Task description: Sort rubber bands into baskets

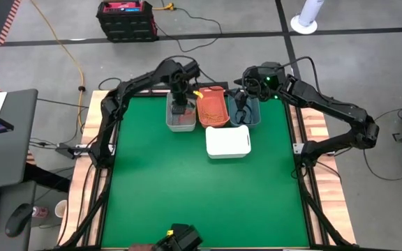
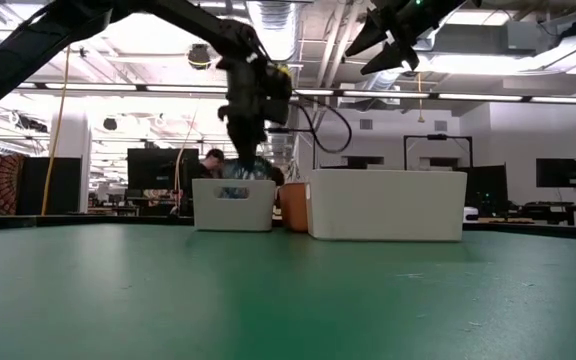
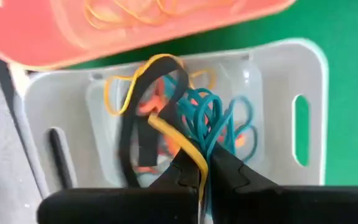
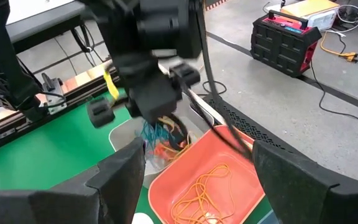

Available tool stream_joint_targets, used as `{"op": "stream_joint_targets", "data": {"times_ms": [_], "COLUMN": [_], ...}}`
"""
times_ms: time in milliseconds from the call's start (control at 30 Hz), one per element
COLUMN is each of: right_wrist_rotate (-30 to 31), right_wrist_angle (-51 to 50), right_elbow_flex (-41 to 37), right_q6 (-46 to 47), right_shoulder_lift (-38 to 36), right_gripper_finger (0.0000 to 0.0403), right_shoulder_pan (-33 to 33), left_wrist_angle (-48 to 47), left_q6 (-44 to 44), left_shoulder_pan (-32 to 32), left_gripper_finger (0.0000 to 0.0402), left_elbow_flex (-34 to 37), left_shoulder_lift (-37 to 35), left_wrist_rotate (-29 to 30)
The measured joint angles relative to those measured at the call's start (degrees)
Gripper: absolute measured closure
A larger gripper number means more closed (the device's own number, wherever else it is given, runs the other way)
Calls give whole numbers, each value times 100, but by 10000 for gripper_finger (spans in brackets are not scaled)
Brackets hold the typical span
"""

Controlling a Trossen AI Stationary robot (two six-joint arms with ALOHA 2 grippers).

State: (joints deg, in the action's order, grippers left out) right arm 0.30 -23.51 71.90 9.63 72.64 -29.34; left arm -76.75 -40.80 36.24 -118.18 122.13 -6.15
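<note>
1. A grey concrete floor (image 1: 368,70) surrounds the green-topped desk (image 1: 187,195).
2. Beyond the desk's far edge stands a red-and-black case (image 1: 125,19); a yellow cable (image 1: 65,49) runs across the floor near it.
3. A white round base (image 1: 304,21) stands on the floor beyond the desk's far right corner.
4. A dark side table (image 1: 5,139) sits left of the desk, with a mouse (image 1: 18,219).
5. Ceiling strip lights (image 2: 268,22) glow overhead; monitors (image 2: 558,172) line the room behind.

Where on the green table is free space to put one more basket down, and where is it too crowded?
Free: the wide green mat in front of the white basket, and the strips beside the basket group on either side. Crowded: the far edge, where the grey basket, coral basket and blue basket sit together under the left gripper and right gripper.
</note>
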Motion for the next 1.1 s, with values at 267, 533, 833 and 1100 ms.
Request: {"op": "stream_joint_targets", "data": {"times_ms": [267,533,833,1100], "right_wrist_rotate": [-49,-186,-199,-195], "right_wrist_angle": [-4,-14,-55,-315], "right_elbow_flex": [0,0,0,0], "right_q6": [-2,-4,-111,-111], "right_shoulder_lift": [0,0,0,-36], "right_gripper_finger": [83,83,83,83], "right_shoulder_pan": [7,7,5,-38], "left_wrist_angle": [-693,-800,-722,-410], "left_q6": [280,649,1020,1224], "left_shoulder_pan": [164,363,445,401], "left_gripper_finger": [401,401,401,401], "left_elbow_flex": [-1114,-1612,-1610,-1613], "left_shoulder_lift": [-6,-175,-273,-400], "left_wrist_rotate": [-198,-466,-882,-996]}}
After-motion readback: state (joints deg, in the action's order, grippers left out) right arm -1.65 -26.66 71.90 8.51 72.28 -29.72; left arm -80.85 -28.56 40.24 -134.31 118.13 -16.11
